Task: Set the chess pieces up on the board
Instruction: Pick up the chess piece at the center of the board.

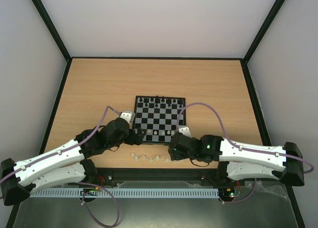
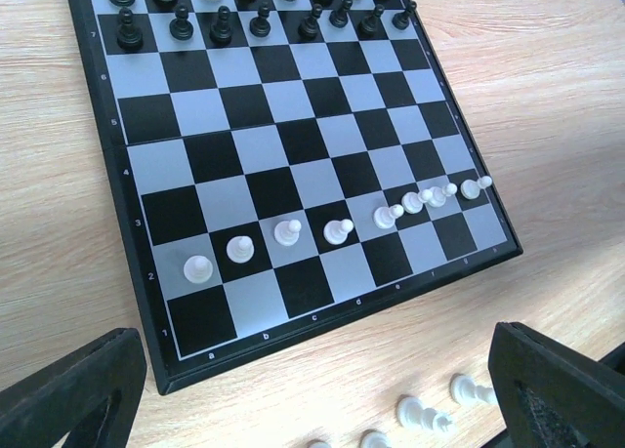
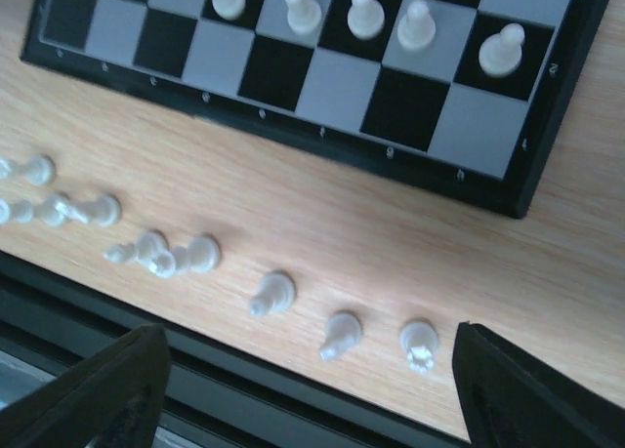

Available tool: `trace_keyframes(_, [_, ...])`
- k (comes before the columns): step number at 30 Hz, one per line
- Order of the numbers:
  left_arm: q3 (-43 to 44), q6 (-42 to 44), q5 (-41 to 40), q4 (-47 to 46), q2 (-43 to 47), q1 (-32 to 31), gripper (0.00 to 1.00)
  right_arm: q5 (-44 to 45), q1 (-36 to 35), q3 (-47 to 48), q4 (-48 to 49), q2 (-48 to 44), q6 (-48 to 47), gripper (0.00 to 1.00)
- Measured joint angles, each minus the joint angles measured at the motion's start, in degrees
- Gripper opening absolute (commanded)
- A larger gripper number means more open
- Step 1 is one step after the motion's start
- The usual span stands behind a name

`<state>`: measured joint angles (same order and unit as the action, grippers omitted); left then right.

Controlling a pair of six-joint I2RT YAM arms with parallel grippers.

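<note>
Hands spread wide, empty: left hand (image 2: 312, 375) by board (image 2: 301, 285), right hand (image 3: 308, 375) over loose chess pieces (image 3: 273, 294).

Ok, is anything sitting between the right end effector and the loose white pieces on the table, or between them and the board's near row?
Nothing visible does. The right end effector hangs open over the loose white pieces, only bare table between. The near row of the board is empty; the white pawns stand one row beyond it.
</note>
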<state>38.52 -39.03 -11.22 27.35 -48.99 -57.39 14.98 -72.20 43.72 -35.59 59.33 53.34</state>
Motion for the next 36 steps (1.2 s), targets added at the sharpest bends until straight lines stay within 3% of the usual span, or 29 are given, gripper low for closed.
trace_keyframes(4, [0.0, -0.2, 0.3, 0.0, 0.5, -0.6, 0.99, 2.2, -3.9, -2.3, -2.0, -1.3, 6.5, 0.59])
trace_keyframes(16, [-2.1, -1.5, -0.7, -0.6, 1.9, -2.0, 0.99, 3.7, -5.1, -11.1, -3.8, -3.7, 14.9, 0.47])
trace_keyframes(33, [-2.0, -0.7, -1.5, -4.4, -5.8, -2.1, 0.99, 2.3, -1.1, -14.3, 2.8, -1.3, 10.1, 0.46])
trace_keyframes(36, [-2.0, -0.8, -1.9, -4.3, -5.7, -2.1, 0.99, 1.7, -0.7, -14.3, 4.4, 0.1, 8.8, 0.42])
